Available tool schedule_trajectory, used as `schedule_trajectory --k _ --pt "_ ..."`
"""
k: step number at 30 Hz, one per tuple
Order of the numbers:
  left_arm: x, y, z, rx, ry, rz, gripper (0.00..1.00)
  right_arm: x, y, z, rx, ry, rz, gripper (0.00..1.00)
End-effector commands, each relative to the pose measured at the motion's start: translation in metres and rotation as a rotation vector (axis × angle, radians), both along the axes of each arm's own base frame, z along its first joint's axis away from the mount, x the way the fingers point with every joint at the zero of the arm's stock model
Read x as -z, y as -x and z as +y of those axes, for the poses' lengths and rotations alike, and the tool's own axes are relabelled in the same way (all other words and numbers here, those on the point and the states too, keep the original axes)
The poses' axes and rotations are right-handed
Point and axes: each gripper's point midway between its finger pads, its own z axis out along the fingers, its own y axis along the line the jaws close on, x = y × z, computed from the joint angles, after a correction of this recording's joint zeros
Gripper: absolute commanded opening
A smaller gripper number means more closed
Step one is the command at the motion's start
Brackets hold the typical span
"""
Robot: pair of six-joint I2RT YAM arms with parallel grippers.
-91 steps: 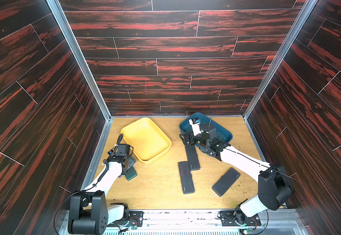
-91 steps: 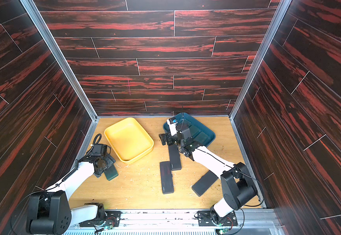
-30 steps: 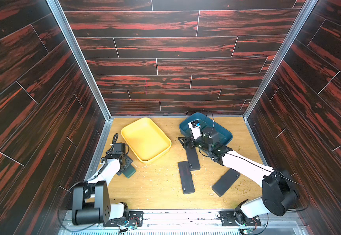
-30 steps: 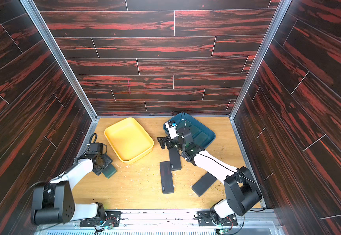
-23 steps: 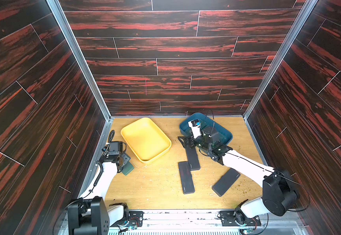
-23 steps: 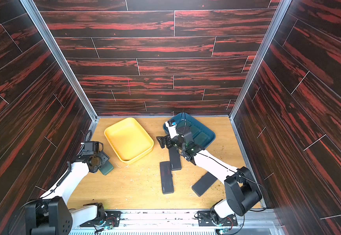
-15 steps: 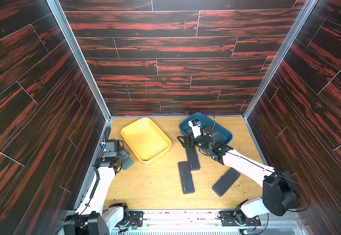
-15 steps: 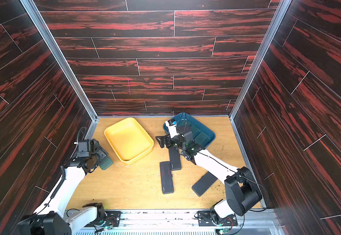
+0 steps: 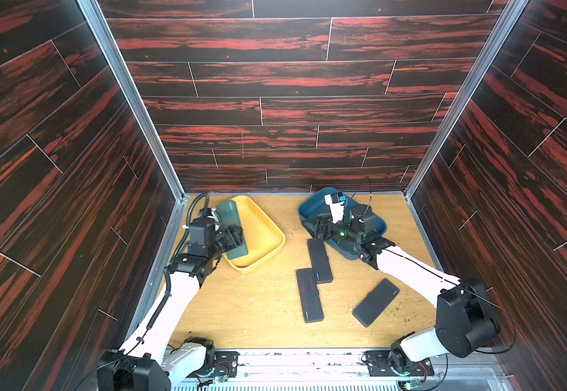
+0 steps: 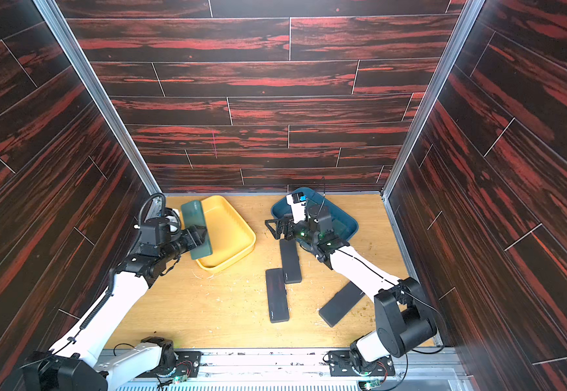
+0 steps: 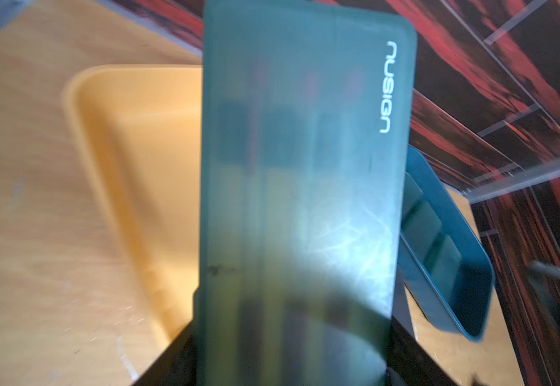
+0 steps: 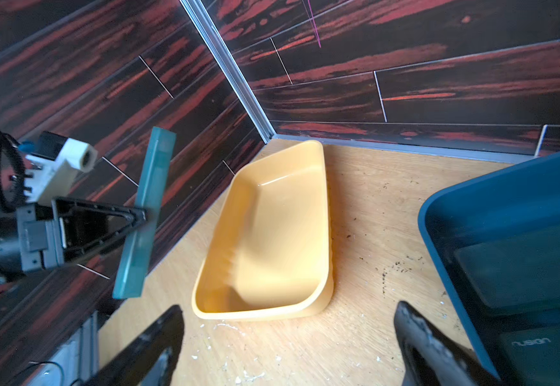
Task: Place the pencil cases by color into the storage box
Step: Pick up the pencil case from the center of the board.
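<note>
- My left gripper [image 9: 234, 237] grips a green pencil case [image 9: 227, 213] over the left rim of the yellow tray [image 9: 270, 248].
- My right gripper [image 9: 316, 227] is open and empty, beside the blue tray [image 12: 492, 200].
- Three black cases [image 9: 309, 296] lie on the bench [image 9: 258, 304], centre to right.

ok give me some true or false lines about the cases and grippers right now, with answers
1. The left gripper is shut on a green pencil case. True.
2. The right gripper holds a black case. False: it is open and empty.
3. Three black cases lie on the table. True.
4. The blue tray is empty. False: dark cases lie in it.
5. Nothing lies in the yellow tray. True.
</note>
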Motion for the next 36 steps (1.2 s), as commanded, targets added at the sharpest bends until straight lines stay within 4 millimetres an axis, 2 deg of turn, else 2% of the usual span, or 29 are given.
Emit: schedule_trajectory --k 1,8,15,23,36 --pt "-0.041 -0.010 -0.037 0.149 0.005 -0.157 0.61 -0.016 0.009 -0.002 -0.047 -0.075 0.001 0.98" --pt "-0.062 -0.007 -0.108 0.379 0.040 -0.241 0.61 -0.031 0.010 -0.017 -0.098 -0.175 -0.004 0.98" --pt "-0.079 0.005 -0.173 0.590 0.099 -0.303 0.61 -0.055 0.028 -0.020 -0.216 -0.267 -0.078 0.98" --pt "-0.101 0.018 -0.214 0.732 0.194 -0.375 0.61 -0.077 0.042 -0.030 -0.322 -0.375 -0.160 0.98" --pt "-0.122 0.032 -0.253 0.866 0.323 -0.429 0.60 -0.094 0.046 -0.029 -0.392 -0.425 -0.224 0.98"
